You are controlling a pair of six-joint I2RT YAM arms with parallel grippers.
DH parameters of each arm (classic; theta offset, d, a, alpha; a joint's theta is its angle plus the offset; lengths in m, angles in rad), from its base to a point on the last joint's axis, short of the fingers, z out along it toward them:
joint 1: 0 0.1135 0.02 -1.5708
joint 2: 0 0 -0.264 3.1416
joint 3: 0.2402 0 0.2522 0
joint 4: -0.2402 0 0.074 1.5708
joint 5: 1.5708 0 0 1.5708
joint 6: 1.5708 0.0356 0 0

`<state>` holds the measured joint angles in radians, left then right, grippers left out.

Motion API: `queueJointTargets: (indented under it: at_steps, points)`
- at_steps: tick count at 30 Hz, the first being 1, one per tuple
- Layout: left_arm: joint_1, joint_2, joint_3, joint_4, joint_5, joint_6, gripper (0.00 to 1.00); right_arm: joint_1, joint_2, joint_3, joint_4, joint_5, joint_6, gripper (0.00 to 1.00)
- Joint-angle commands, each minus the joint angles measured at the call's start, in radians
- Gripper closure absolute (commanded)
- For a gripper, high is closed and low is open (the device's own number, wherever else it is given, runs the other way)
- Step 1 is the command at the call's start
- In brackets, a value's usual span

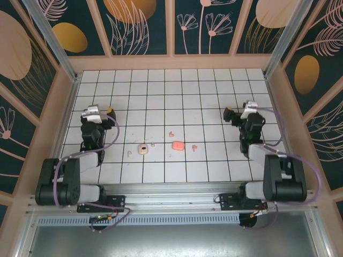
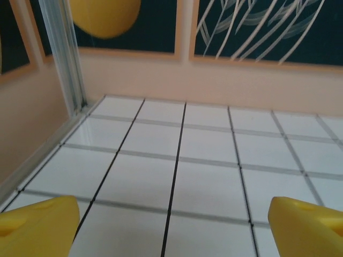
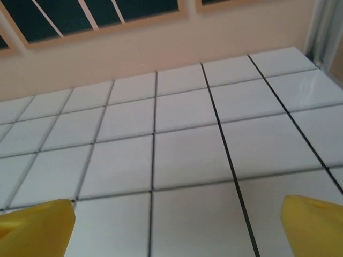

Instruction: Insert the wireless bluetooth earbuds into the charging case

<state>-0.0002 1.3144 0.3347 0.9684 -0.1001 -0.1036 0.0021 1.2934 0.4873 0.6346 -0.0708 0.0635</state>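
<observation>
While both arms sit folded back at the near edge, the left hand [image 1: 98, 113] hangs over the left side of the white tiled worktop [image 1: 214, 85] and the right hand [image 1: 242, 113] over the right side, each well apart from the small things in the middle. From its own wrist camera, the left hand [image 2: 171, 230] has its yellow fingers [image 2: 37, 227] spread wide with nothing but bare tile between them. The right hand [image 3: 174, 230] is likewise wide open and holds nothing. Between the two arms, toward the near side, lies a coral-pink case [image 1: 177, 145], and to its left a cream case [image 1: 143, 149]; whether either lid is up is too small to tell. One pink earbud [image 1: 171, 132] lies just beyond the coral-pink case on its far side, and a second pink earbud [image 1: 194, 148] near its right. One cream earbud [image 1: 153, 144] lies just right of the cream case, and a second cream earbud [image 1: 130, 154] just left of it. All four lie loose on the tiles, outside both cases.
</observation>
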Motion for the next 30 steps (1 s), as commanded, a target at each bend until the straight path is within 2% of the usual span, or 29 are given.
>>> queueJointTargets:
  at_steps: [1,4,6,8,11,14,17,20,30]
  points:
    - [0.000,-0.092,0.065,-0.220,0.019,-0.128,0.13,0.066,-0.098,0.178,-0.479,0.001,0.050,0.01]
    - [-0.004,-0.129,0.135,-0.387,0.065,-0.229,0.20,0.189,-0.121,0.321,-0.756,0.075,0.073,0.01]
    - [-0.010,-0.138,0.186,-0.497,0.089,-0.269,0.22,0.272,-0.110,0.403,-0.915,0.126,0.149,0.01]
    - [-0.021,-0.135,0.247,-0.630,0.122,-0.282,0.26,0.355,-0.077,0.474,-1.052,0.124,0.246,0.01]
    - [-0.064,-0.117,0.322,-0.797,0.120,-0.294,0.30,0.473,0.030,0.584,-1.236,0.092,0.380,0.03]
    - [-0.125,-0.086,0.395,-0.942,0.153,-0.290,0.31,0.590,0.163,0.684,-1.388,0.099,0.483,0.09]
    - [-0.148,-0.065,0.429,-1.043,0.164,-0.275,0.31,0.677,0.258,0.738,-1.430,0.093,0.549,0.10]
    - [-0.150,-0.064,0.414,-1.073,0.118,-0.262,0.30,0.724,0.321,0.775,-1.421,0.091,0.593,0.11]
    - [-0.150,-0.040,0.420,-1.077,0.112,-0.251,0.29,0.774,0.484,0.804,-1.389,0.014,0.650,0.21]
